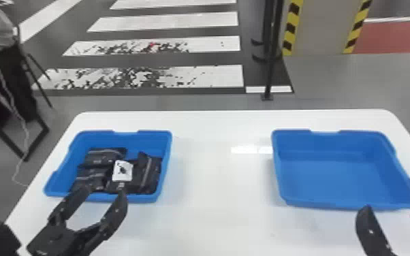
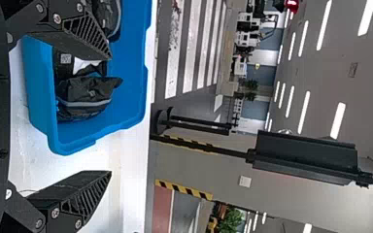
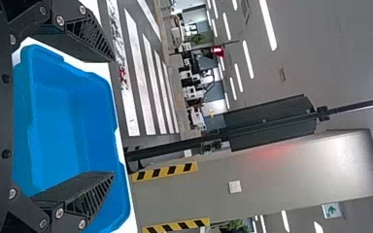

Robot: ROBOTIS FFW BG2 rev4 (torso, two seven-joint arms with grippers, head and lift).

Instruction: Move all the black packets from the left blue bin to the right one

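Prob. light, soft, maybe slick; pinch black packets mid-body, not by loose flap. See fingers apart on L hand & R hand.

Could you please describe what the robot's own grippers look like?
The black left gripper and matching black right gripper each have two wedge-shaped jaws tapering towards the tip, with slanted ribbing along the sides. Round silver-coloured screws dot the black metal-like linkages behind them.
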